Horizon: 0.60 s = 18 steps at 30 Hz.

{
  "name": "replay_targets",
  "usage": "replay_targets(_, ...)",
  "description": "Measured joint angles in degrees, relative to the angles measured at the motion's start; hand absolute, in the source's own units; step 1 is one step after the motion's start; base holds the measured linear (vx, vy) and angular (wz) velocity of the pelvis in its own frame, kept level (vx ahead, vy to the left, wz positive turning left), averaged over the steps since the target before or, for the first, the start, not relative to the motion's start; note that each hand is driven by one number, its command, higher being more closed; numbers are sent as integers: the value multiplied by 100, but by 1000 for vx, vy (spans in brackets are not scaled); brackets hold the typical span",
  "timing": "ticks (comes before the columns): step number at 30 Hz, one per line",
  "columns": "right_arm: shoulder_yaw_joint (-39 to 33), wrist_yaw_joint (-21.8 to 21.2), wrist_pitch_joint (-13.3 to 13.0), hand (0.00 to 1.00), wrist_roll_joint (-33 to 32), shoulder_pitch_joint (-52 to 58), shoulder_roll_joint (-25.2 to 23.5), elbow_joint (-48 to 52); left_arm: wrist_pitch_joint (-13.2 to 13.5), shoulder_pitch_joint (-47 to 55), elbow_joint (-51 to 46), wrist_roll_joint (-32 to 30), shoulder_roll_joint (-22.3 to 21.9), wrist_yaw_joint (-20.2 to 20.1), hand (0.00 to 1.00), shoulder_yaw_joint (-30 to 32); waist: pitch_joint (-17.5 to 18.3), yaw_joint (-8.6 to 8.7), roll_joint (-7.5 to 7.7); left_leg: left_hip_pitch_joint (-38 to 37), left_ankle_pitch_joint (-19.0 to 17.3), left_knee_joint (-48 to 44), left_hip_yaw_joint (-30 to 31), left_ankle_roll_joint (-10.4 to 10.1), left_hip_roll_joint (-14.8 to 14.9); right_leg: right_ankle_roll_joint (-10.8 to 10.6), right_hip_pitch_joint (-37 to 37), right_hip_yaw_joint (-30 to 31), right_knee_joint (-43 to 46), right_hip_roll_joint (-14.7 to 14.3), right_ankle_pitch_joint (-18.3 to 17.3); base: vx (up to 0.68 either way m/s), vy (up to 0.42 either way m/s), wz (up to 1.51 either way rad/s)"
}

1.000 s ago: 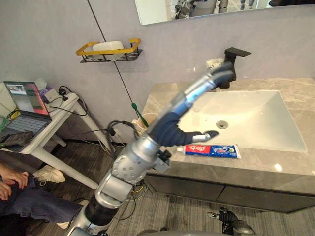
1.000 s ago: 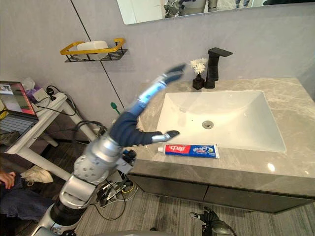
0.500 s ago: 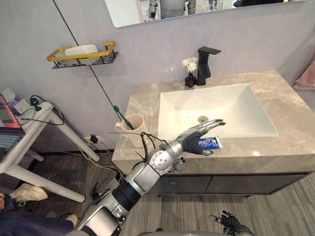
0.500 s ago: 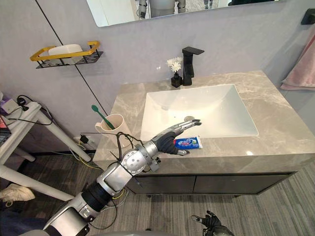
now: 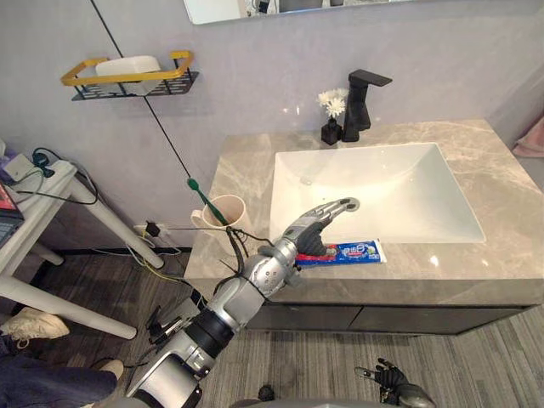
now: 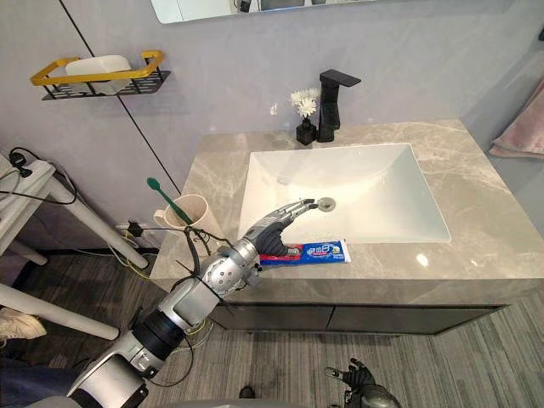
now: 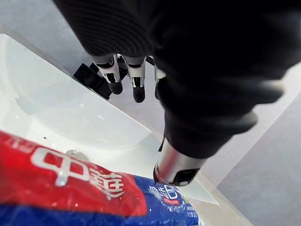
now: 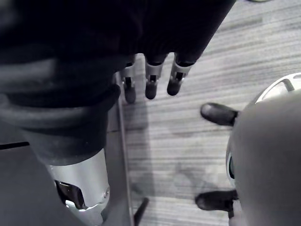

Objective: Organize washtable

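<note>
One second ago the silver left hand (image 5: 316, 228) was lifted high; now it is low, fingers straight, just over the red-and-blue toothpaste tube (image 5: 352, 252) lying on the grey marble counter (image 5: 476, 268) before the white basin (image 5: 399, 187). Probably the grasp comes next. The right hand (image 8: 150, 80) hangs relaxed.

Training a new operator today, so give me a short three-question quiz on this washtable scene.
1. Multiple choice: what stands in the cup? A) a toothbrush B) a razor C) a comb
2. True or false: the toothpaste tube lies inside the sink.
3. Fill in: the left hand, by the tube, has its fingers ___ (straight or curled).

Key: 1 A. 2 False: the tube lies on the counter, in front of the sink. 3 straight.
</note>
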<state>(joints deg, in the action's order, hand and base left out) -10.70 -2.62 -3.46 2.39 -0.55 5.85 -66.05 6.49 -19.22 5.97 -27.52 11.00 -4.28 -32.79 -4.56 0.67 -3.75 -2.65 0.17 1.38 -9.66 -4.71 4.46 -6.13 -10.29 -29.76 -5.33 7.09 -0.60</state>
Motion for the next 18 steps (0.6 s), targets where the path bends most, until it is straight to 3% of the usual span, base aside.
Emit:
replay_targets(9, 136, -25, 2, 0, 2, -13, -49, -1, -135, 488, -374, 48, 60, -438, 0, 21, -1, -4, -10, 8, 29, 24, 13, 23, -2, -20, 11, -15, 5, -2, -14, 0, 0, 0)
replay_targets(18, 279, -129, 6, 0, 58, -15, -49, -3, -136, 707, -565, 33, 105, -451, 0, 197, -1, -1, -17, 23, 110, 119, 71, 38, -14, -20, 40, -83, 3, -11, -14, 0, 1, 2)
